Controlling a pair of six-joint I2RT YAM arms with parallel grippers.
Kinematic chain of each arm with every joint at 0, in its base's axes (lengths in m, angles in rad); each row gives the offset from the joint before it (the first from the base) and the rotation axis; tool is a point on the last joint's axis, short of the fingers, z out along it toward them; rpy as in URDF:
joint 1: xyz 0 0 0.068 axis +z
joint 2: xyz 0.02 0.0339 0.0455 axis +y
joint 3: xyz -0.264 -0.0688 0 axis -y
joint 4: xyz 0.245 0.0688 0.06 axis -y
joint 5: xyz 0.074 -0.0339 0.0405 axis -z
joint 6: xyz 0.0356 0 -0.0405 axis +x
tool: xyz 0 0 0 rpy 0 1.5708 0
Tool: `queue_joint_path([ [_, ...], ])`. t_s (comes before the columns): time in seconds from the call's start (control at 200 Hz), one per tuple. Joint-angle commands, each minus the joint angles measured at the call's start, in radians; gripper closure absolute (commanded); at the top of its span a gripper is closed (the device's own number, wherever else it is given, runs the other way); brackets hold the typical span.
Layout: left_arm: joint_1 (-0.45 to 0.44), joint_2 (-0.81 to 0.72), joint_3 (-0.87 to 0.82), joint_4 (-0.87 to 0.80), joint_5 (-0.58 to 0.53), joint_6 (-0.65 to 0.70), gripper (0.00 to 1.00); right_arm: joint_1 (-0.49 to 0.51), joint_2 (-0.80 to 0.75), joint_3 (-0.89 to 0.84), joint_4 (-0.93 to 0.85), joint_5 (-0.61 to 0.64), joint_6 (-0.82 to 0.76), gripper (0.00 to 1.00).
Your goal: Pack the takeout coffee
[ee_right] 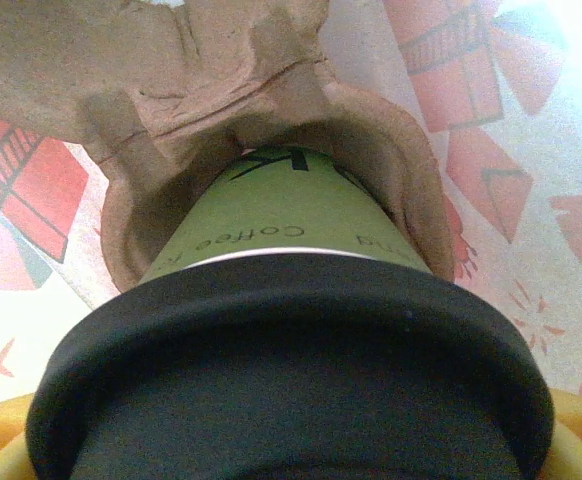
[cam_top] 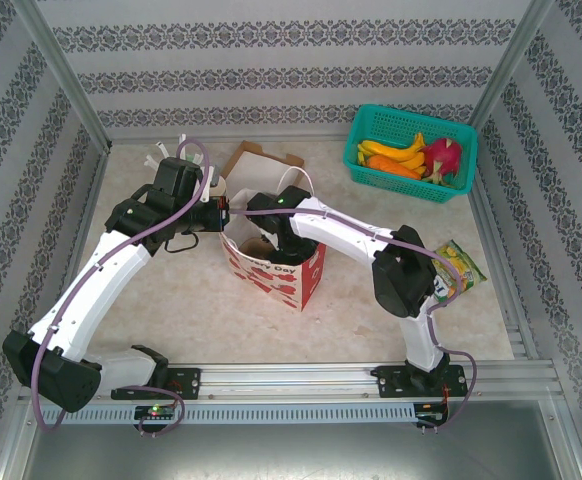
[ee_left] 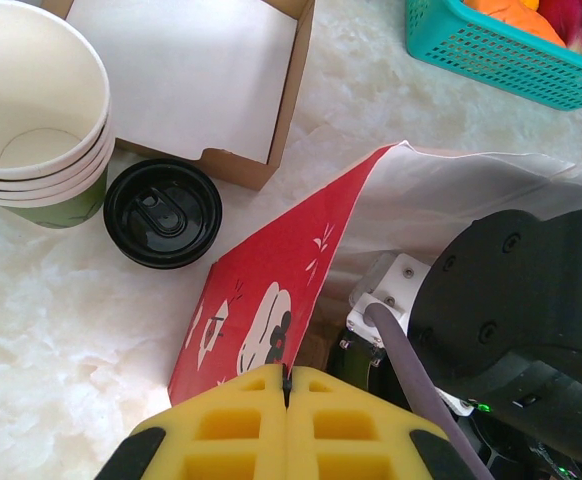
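Desk (cam_top: 201, 300): red-and-white paper bag (cam_top: 276, 268) stands mid-desk, left hand (ee_left: 286, 405) pressed together on its rim. Inside the bag, right hand (ee_right: 291, 435) pinches takeout coffee (ee_right: 291, 230), its lower end down in brown pulp carrier (ee_right: 271, 110). Just beside the bag: open cardboard box (ee_left: 186, 80), stacked cups (ee_left: 31, 130), loose black lid (ee_left: 163, 212).

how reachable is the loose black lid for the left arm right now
Probably, but not right away. The black lid lies bare on the table just past the left gripper, nothing over it. That gripper looks shut on the red bag's rim, so it would have to let go first.
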Motion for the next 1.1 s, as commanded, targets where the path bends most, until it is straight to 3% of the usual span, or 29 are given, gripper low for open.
queue_joint_path([
  [0.0, -0.006, -0.019, -0.004, 0.032, -0.003, 0.007, 1.0, -0.004, 0.133, -0.07, 0.044, -0.053, -0.002, 0.48],
  [0.27, -0.006, -0.019, 0.001, 0.031, -0.004, 0.01, 1.0, -0.004, 0.045, -0.019, 0.022, -0.08, 0.016, 0.44],
  [0.46, -0.005, -0.01, 0.007, 0.029, 0.016, 0.017, 1.0, -0.004, 0.009, 0.035, 0.002, -0.11, 0.033, 0.36],
  [1.094, -0.006, -0.015, -0.013, 0.031, 0.008, 0.038, 1.0, -0.006, -0.042, 0.104, -0.043, -0.067, 0.072, 0.24],
])
